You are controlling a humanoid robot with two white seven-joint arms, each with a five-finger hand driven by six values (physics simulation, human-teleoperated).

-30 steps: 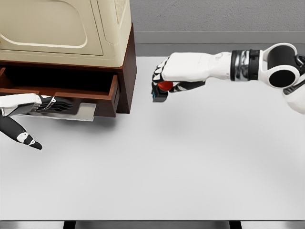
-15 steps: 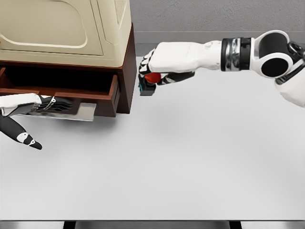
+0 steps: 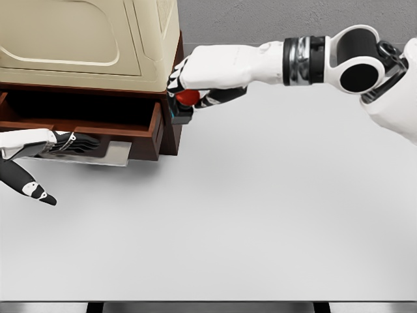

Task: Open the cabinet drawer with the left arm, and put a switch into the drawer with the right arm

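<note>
1. A white table [image 3: 228, 235] fills the foreground, smooth and matte, with a thin dark edge along the bottom of the head view.
2. At lower left, the left hand [image 3: 49, 145] reaches in from the picture's left edge. Its dark fingers [image 3: 81, 143] are curled flat on the grey handle plate [image 3: 114, 153] under the drawer front, and a dark thumb tip points down over the table.
3. The drawer [image 3: 85, 124] stands pulled out of the cabinet [image 3: 171, 98], a red-brown wooden box with a dark hollow behind the drawer front.
4. A cream appliance [image 3: 85, 39] with a rounded panel sits on top of the cabinet.
5. The right arm [image 3: 313, 62] stretches across from the right edge, white with a black-and-silver band near the wrist.
6. The right hand [image 3: 195, 81] is closed around the switch [image 3: 184, 104], a small dark block with a red button and a teal edge. The switch is held in the air against the cabinet's right front corner, just beside the open drawer and above the table.
7. Beyond the table, a grey wall [image 3: 273, 23] closes the room, with a pale strip along its base.
</note>
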